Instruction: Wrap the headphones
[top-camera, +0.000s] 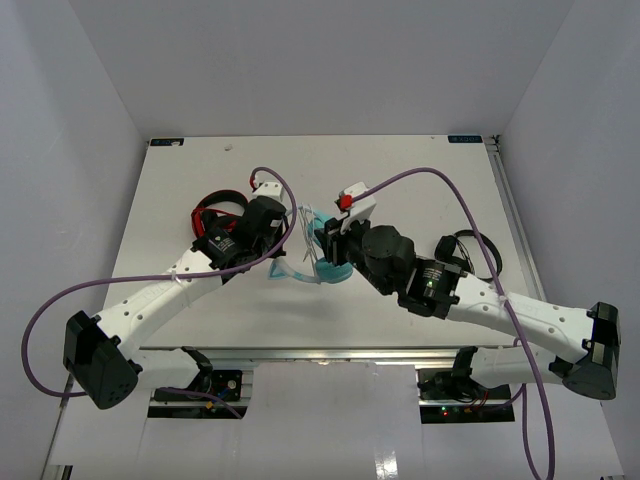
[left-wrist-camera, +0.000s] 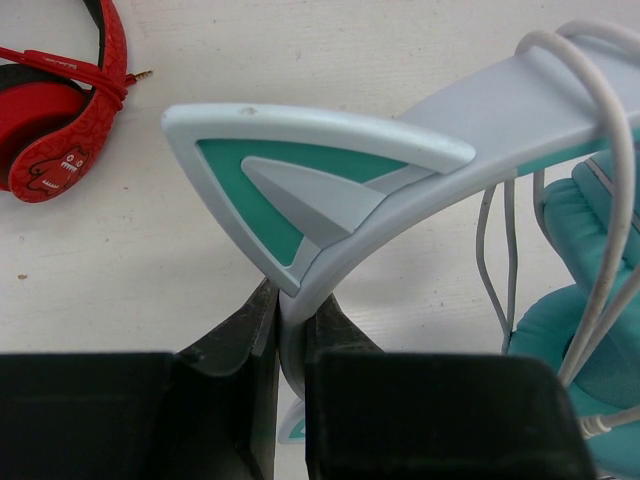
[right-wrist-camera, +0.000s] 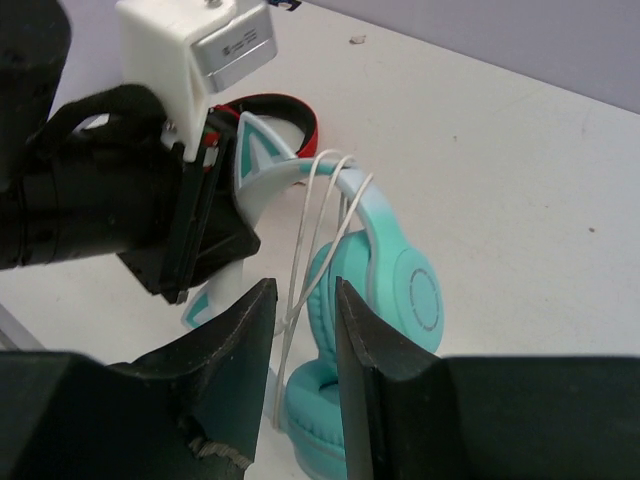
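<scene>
While left tool (left-wrist-camera: 290, 325) clamps pale band (left-wrist-camera: 520, 100) beside cat ear (left-wrist-camera: 280, 190), headphones (top-camera: 318, 262) sit at bench (top-camera: 420, 180) centre; right tool (right-wrist-camera: 305, 300) just right, narrowly parted, white cord (right-wrist-camera: 305, 225) beyond its fingertips.

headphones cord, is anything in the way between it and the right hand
Nothing visible. The cord is looped around the band, just beyond the fingertips of the right hand. The left hand grips the band off to one side.
</scene>
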